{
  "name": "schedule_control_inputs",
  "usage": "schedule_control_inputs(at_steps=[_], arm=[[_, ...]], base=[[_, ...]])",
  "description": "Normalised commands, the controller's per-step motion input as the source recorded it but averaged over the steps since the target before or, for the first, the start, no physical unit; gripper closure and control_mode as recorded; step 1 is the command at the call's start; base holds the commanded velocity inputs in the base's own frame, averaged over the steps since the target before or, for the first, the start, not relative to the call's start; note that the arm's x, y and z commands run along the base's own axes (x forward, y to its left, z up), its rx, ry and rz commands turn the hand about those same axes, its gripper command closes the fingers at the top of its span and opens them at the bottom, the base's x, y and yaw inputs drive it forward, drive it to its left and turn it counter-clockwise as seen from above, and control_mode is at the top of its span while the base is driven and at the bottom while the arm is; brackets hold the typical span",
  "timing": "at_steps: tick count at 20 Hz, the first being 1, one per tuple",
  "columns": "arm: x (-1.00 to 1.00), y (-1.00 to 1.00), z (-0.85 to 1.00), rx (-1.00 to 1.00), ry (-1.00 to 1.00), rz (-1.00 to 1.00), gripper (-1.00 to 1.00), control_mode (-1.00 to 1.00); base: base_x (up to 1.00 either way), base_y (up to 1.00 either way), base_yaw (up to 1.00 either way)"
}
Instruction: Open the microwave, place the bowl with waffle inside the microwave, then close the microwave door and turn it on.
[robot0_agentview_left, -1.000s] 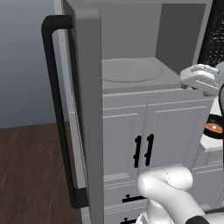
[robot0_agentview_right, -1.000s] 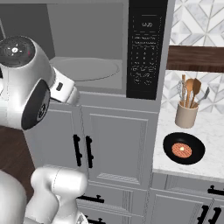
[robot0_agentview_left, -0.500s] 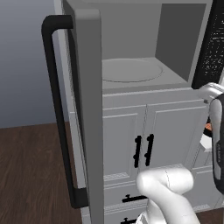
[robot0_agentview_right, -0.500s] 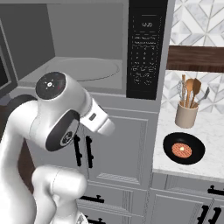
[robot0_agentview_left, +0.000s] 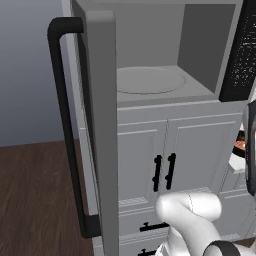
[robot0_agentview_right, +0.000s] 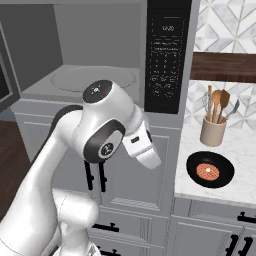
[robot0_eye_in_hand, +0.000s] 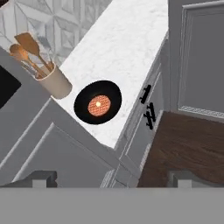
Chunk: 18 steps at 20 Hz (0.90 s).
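The microwave (robot0_agentview_left: 150, 80) stands open, showing its grey inside and round turntable (robot0_agentview_right: 95, 79). Its black button panel (robot0_agentview_right: 167, 55) is on the right. The microwave door (robot0_agentview_left: 100, 125) is swung out wide, its long black handle (robot0_agentview_left: 65, 130) on the left. On the marble counter sits the black bowl with waffle (robot0_agentview_right: 210, 170), to the right of the microwave and lower. From the hand view I look down on the bowl (robot0_eye_in_hand: 98, 102). My gripper (robot0_eye_in_hand: 111, 180) hangs well above it, open, with nothing between the far-apart fingertips (robot0_eye_in_hand: 43, 177).
A beige holder of wooden utensils (robot0_agentview_right: 213, 131) stands just behind the bowl. Grey cabinet doors with short black handles (robot0_agentview_left: 164, 172) sit under the microwave. My arm's wrist (robot0_agentview_right: 107, 130) fills the middle of the right base view. Dark wood floor (robot0_eye_in_hand: 183, 148) lies beyond the counter edge.
My arm has swung to the right and down, away from the microwave opening and towards the counter with the bowl. The door and the bowl have not moved.
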Motion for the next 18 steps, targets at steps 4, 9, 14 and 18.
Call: schedule_control_inputs(at_steps=[4,9,14,18], arm=[[-0.01,-1.00,0.00,0.32,-0.03,-0.35,-1.00,-1.00],[-0.08,-0.82,-0.20,0.35,-0.23,-0.22,-1.00,-1.00],[0.02,-0.60,-0.35,0.35,-0.20,-0.12,-1.00,-1.00],[0.46,-0.20,-0.47,0.18,0.00,-0.09,-1.00,-1.00]], base=[[0.00,0.00,0.00],[0.00,0.00,0.00],[0.00,0.00,0.00],[0.00,0.00,0.00]])
